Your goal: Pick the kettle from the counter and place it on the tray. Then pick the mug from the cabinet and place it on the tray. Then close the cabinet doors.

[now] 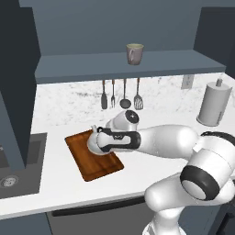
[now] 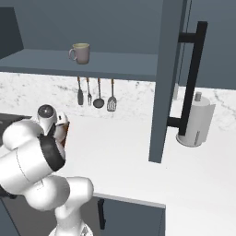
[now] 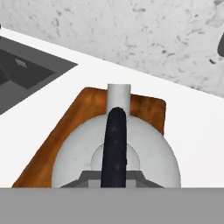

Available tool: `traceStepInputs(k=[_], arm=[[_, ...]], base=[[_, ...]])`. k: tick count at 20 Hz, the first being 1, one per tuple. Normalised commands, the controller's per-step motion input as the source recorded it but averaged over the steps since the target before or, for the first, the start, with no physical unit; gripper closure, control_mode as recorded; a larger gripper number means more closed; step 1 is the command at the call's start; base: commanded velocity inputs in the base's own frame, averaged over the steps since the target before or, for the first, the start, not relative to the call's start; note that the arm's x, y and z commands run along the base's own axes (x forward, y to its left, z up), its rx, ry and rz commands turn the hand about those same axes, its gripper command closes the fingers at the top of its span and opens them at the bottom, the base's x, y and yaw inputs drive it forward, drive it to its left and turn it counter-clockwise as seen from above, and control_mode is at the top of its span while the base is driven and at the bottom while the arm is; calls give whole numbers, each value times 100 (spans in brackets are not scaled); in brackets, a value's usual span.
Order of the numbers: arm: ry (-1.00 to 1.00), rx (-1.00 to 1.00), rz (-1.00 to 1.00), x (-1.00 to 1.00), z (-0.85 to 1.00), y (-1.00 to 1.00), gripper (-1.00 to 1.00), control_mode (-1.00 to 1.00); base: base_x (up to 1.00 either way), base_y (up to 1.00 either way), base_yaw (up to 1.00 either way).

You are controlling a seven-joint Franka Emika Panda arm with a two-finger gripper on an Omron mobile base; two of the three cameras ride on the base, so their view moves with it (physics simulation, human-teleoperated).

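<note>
The end effector (image 3: 114, 186) grips the kettle (image 3: 116, 153) by its handle, directly above the tray (image 3: 48, 155); lowering and release come next.

The plain white worktop (image 1: 69, 183) carries the wooden tray (image 1: 85, 167) near the sink (image 1: 18, 170) and a paper-towel roll (image 1: 213, 104) at its far right, while the cabinet shelf (image 1: 92, 64) bears the mug (image 1: 134, 53).
</note>
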Motion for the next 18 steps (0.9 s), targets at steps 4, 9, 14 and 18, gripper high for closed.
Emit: traceStepInputs(k=[4,9,14,18], arm=[[0,0,0,38,-11,51,100,-100],[0,0,0,31,0,43,100,-100],[0,0,0,24,-1,18,100,-100],[0,-1,0,22,-2,0,100,-100]], base=[[0,0,0],[0,0,0],[0,0,0],[0,0,0]])
